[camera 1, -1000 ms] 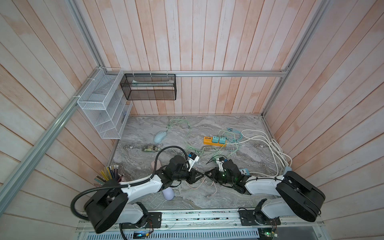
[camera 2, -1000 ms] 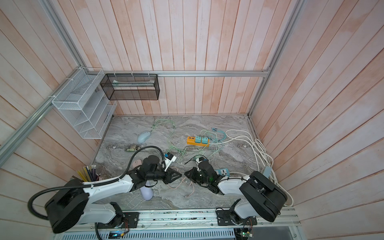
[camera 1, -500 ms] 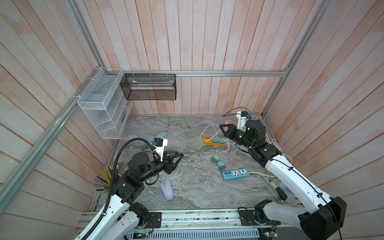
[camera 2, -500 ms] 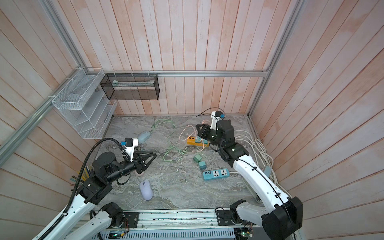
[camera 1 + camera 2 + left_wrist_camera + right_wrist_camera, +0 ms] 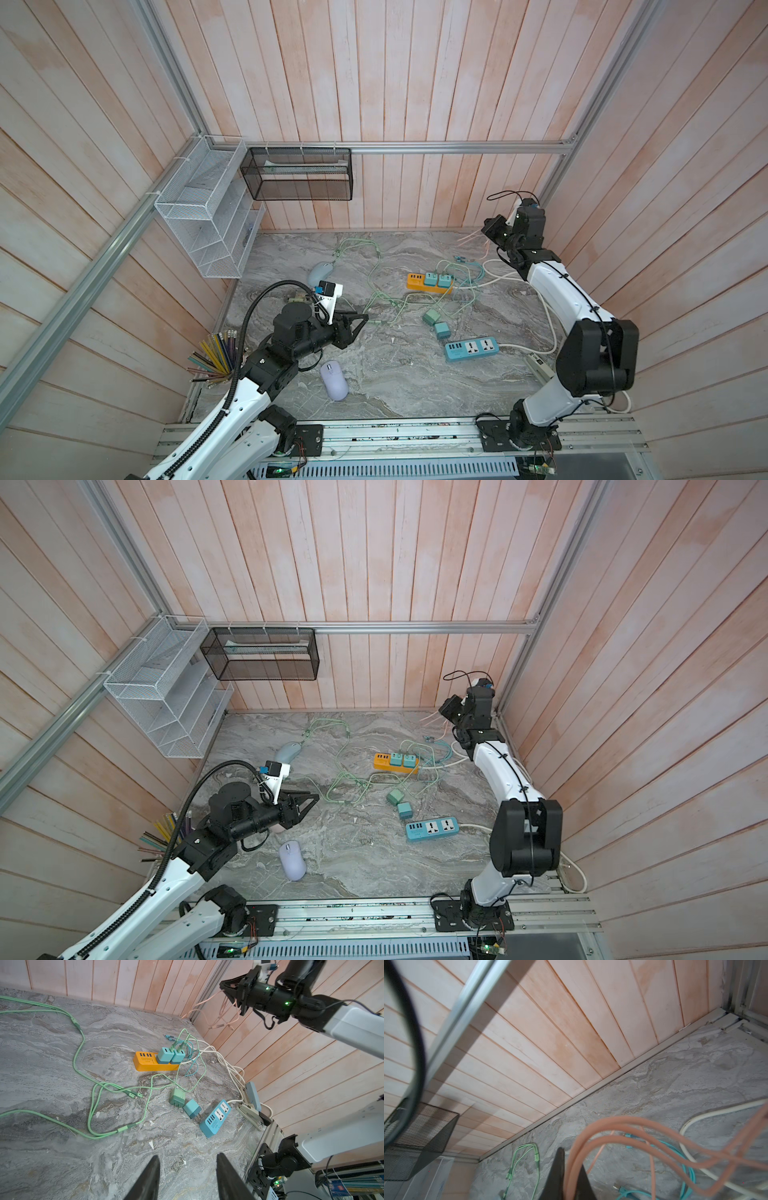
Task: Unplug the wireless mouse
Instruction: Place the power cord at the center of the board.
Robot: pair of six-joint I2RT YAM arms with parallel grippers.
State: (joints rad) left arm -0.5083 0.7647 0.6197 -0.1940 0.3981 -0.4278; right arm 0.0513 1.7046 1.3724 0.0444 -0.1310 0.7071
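Left gripper (image 5: 188,1158) hovers over the grey marble counter (image 5: 395,386), toward its left edge. Its jaws are partly apart with nothing between them. Right gripper (image 5: 571,1159) is raised near the back right corner, clamped on a limp salmon-pink cable (image 5: 633,1124) whose strands hang loose below it.

Two mice on the counter:
- Lavender oval plastic mouse (image 5: 334,380): near the front edge, close to the left arm, no cable at it.
- Grey-blue plastic mouse (image 5: 320,272): near the left edge toward the back. A pale green cable (image 5: 337,253) runs up to its nose; whether a plug is seated is too small to tell.

Judgement: the lavender one already lies unplugged. If the grey-blue one is meant, the pull is not yet done. Either mouse is light, with a smooth rounded shell likely to skate on the marble when tugged, so brace the body across its flanks. Take the cable at the stiff plug housing, not the soft cord, and pull straight out along the port.
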